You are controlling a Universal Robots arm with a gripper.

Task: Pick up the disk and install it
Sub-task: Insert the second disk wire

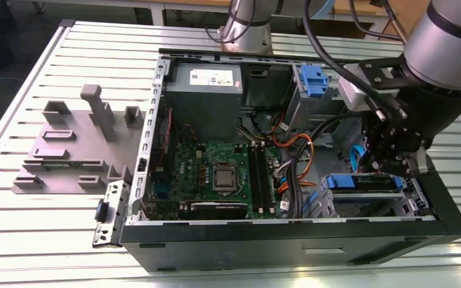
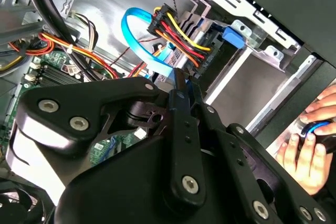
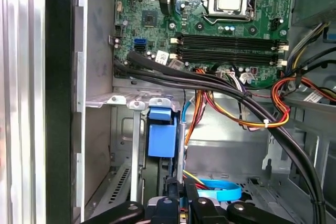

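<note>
Disk [image 1: 364, 182]: seated edge-up in the metal drive bay [image 1: 367, 201] at the front corner of the open computer case [image 1: 295, 234], on the exterior view's right; its blue carrier bracket [image 1: 341, 180] faces the motherboard [image 1: 214, 174].

Gripper [image 1: 391, 170]: lowered into the case directly above the bay, at the disk's upper edge. In the second wrist view its fingers [image 2: 185, 98] are pressed close together, tips near a bundle of red, yellow and black wires [image 2: 176, 30] and a blue flat cable [image 2: 142, 40]; whether they pinch anything cannot be told.

Grey slotted holder block [image 1: 70, 150]: on the slatted table [image 1: 22, 210], beside the case on the exterior view's left.

Person's hand [image 2: 310, 145]: outside the case wall.
</note>
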